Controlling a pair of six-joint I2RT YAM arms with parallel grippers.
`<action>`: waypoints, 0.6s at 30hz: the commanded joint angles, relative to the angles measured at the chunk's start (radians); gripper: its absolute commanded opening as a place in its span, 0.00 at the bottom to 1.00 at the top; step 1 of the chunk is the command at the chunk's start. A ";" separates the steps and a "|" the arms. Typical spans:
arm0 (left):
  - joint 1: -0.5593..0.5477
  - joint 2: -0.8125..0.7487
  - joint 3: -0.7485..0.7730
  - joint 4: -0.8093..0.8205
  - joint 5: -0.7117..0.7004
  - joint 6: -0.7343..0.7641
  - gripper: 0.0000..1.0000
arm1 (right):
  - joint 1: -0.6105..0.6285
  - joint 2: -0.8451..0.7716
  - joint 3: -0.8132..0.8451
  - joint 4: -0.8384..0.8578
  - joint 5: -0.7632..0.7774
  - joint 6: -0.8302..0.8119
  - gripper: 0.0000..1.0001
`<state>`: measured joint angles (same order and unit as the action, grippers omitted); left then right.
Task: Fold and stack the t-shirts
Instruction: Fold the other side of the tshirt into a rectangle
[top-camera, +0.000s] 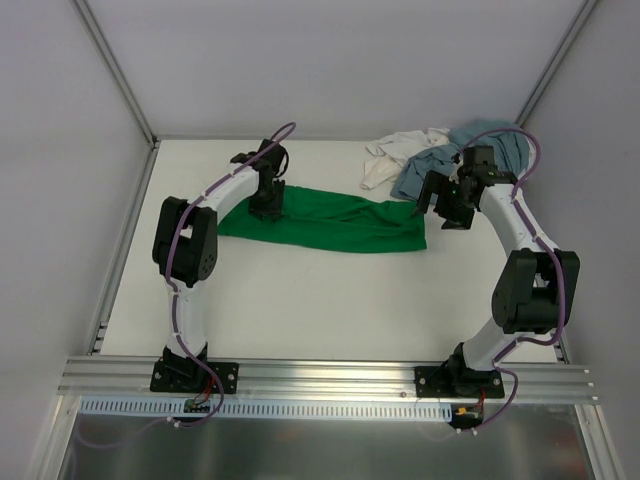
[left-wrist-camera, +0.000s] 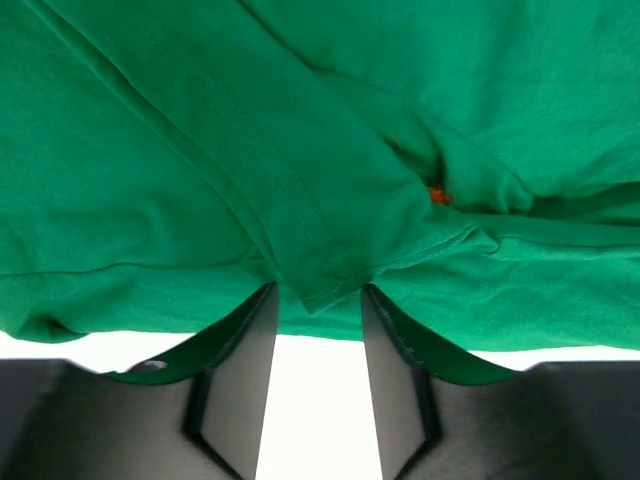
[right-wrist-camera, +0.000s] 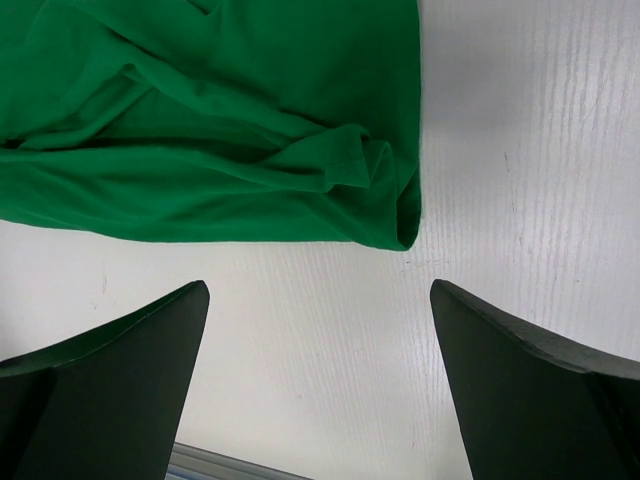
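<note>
The bright green t-shirt (top-camera: 330, 222) lies as a long folded band across the middle of the table. My left gripper (top-camera: 266, 208) stands over its left part. In the left wrist view its jaws (left-wrist-camera: 318, 290) are partly closed, with a hem fold of the green t-shirt (left-wrist-camera: 200, 150) lying between the tips and a gap still showing. My right gripper (top-camera: 440, 215) hangs at the shirt's right end. In the right wrist view it (right-wrist-camera: 320, 290) is wide open over bare table, just short of the green t-shirt's corner (right-wrist-camera: 400, 225). The white t-shirt (top-camera: 395, 155) and grey-blue t-shirt (top-camera: 505, 142) lie crumpled at the back right.
The white table (top-camera: 300, 300) is walled by grey panels at the back and sides. A metal rail (top-camera: 330, 380) carrying both arm bases runs along its near edge. My right arm's forearm passes over the crumpled heap.
</note>
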<state>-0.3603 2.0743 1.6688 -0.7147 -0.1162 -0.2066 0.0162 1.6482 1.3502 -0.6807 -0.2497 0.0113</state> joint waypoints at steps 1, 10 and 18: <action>-0.006 0.003 0.042 -0.006 -0.014 0.016 0.37 | -0.009 -0.045 -0.003 -0.005 -0.013 0.012 0.99; -0.005 0.006 0.055 -0.009 -0.017 0.016 0.26 | -0.007 -0.042 0.004 -0.005 -0.016 0.013 1.00; -0.005 0.023 0.091 -0.019 -0.027 0.007 0.00 | -0.007 -0.041 0.003 -0.003 -0.019 0.013 0.99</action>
<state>-0.3603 2.0800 1.7153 -0.7155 -0.1173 -0.1967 0.0162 1.6482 1.3460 -0.6807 -0.2516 0.0151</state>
